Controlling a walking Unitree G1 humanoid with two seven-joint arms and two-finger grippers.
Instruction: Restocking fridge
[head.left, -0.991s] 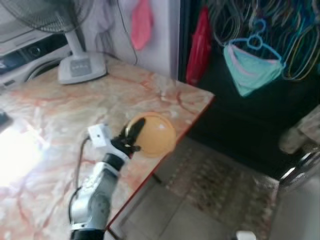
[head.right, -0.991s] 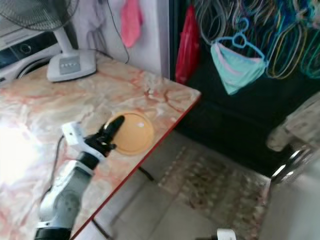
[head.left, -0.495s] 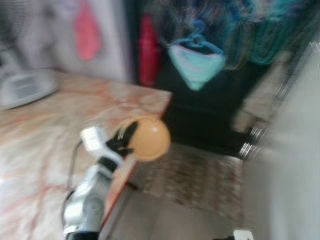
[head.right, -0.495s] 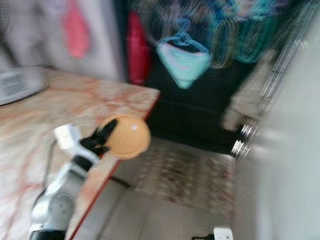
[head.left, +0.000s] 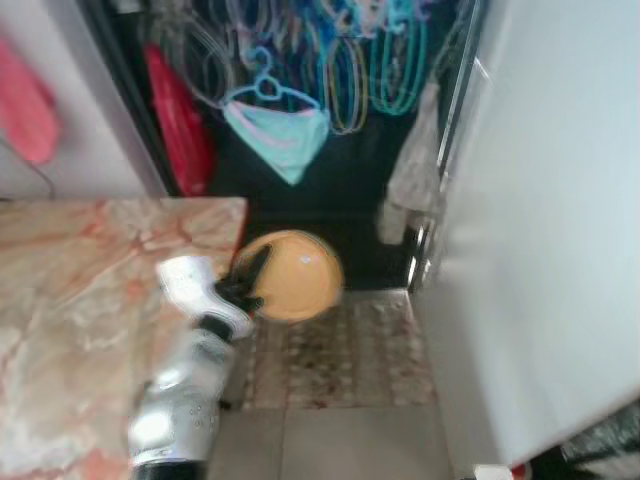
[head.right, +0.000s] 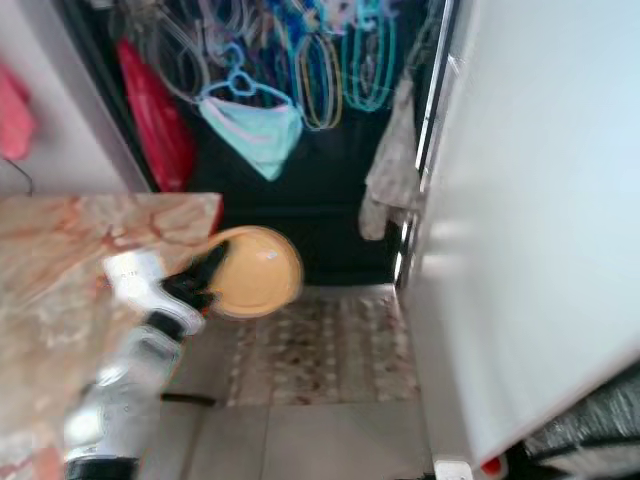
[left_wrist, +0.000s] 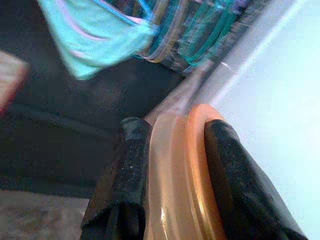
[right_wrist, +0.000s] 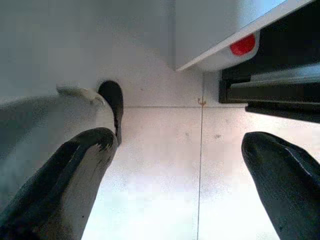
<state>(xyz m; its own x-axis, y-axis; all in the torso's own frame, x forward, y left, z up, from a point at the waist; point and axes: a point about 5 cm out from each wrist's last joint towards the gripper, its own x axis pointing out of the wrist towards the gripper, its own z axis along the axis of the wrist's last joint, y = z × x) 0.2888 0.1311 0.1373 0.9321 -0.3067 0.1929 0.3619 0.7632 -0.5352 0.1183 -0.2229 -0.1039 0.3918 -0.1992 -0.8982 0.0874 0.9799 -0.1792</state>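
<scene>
My left gripper is shut on the rim of an orange plastic plate, held in the air beyond the corner of the marble table. In the left wrist view the plate's edge sits clamped between the two black fingers. A tall white fridge door stands open on the right. My right gripper hangs low over the tiled floor with its fingers wide apart and nothing between them.
Ahead is a dark alcove with coloured hangers, a teal garment and a red bag. A patterned mat lies on the floor below. The fridge's bottom corner with a red foot is near my right gripper.
The camera has swung right, from the table to the alcove and the white fridge. The plate is still carried in my left gripper.
</scene>
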